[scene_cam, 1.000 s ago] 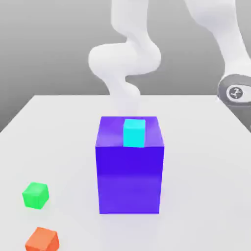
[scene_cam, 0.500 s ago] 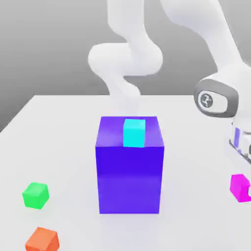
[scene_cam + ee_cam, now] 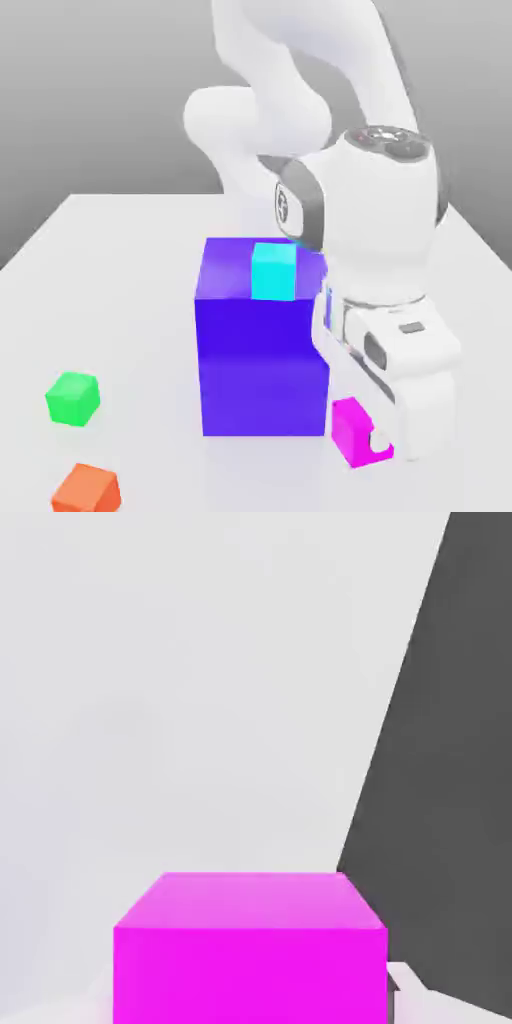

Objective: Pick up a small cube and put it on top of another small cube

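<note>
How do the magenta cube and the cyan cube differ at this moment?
The magenta cube is held in the shut gripper, low beside the big purple-blue block; the cyan cube rests free on top of that block. The magenta cube sits on the exterior view's right of the block and nearer the camera; the cyan cube sits higher and further back. Both are small, plain cubes of similar size.

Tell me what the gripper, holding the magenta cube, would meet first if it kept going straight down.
Probably the white table: the gripper, shut on the magenta cube, points down beside the big purple-blue block, with nothing visible beneath, though depth is unclear.
</note>
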Robot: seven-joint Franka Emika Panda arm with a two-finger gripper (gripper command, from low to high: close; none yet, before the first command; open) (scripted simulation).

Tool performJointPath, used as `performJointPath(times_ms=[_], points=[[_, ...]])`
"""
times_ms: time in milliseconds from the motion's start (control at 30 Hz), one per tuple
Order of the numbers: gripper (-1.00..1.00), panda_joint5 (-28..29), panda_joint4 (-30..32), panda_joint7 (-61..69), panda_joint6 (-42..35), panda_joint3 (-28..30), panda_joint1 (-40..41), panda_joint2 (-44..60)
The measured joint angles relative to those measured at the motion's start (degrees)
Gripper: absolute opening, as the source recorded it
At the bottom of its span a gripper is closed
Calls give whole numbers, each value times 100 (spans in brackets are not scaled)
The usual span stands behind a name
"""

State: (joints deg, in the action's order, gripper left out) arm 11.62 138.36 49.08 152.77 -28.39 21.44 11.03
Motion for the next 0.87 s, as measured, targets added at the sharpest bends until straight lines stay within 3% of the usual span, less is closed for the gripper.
performJointPath(times_ms=[233,600,767,800,867], points=[[-100,-347,305,1476,-108,698,1202,-396],[-100,-1110,1353,754,-54,1606,2958,-1078],[-100,-619,1362,317,789,1704,2873,-200],[100,-525,1355,245,913,1758,2836,-62],[100,-525,1355,245,913,1758,2836,-62]])
